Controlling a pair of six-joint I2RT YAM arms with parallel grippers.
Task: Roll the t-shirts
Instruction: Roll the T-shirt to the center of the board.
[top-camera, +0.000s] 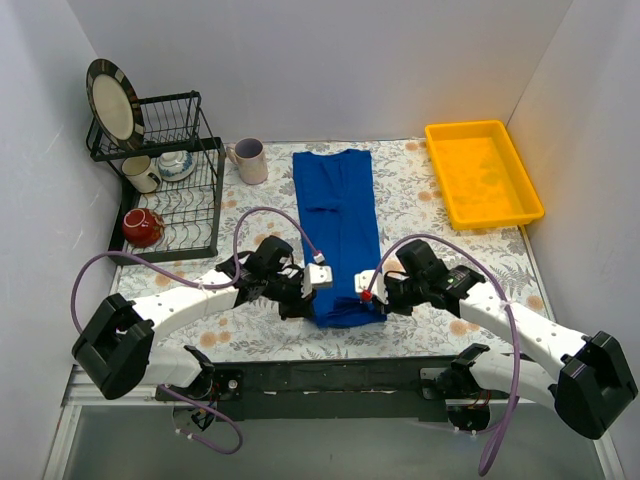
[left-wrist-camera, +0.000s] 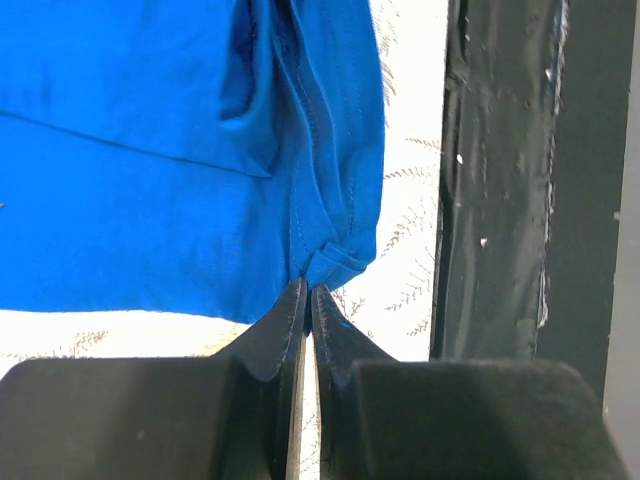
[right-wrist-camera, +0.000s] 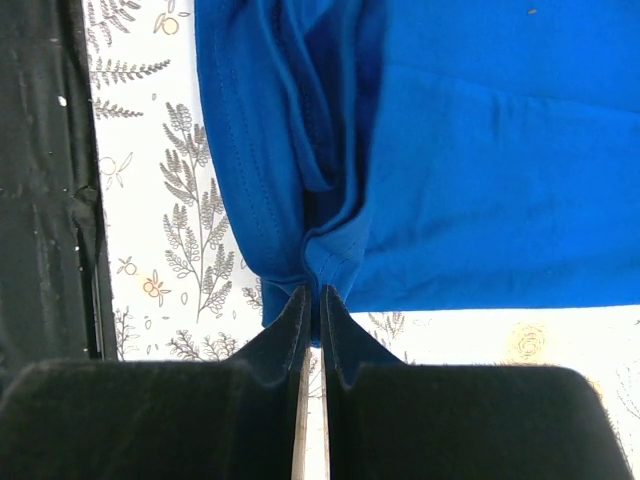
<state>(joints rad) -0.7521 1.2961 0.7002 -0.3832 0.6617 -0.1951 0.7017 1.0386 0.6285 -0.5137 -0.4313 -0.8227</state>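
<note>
The left gripper (left-wrist-camera: 308, 296) is clenched on the near-left corner of the t-shirt (top-camera: 338, 215). The t-shirt is a soft royal-blue strip folded lengthwise, lying mid-worktop (top-camera: 420, 205) from the far edge toward the near edge. The right gripper (right-wrist-camera: 312, 296) pinches its stitched near-right hem, and the fabric puckers at both tips.

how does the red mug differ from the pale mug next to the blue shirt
Colour: the red mug is glossy dark red; the pale mug is off-white.
Place: the red mug sits inside the dish rack, at its near end; the pale mug stands on the tablecloth outside it, beside the t-shirt.
Shared: both are mugs, left of the t-shirt.
</note>
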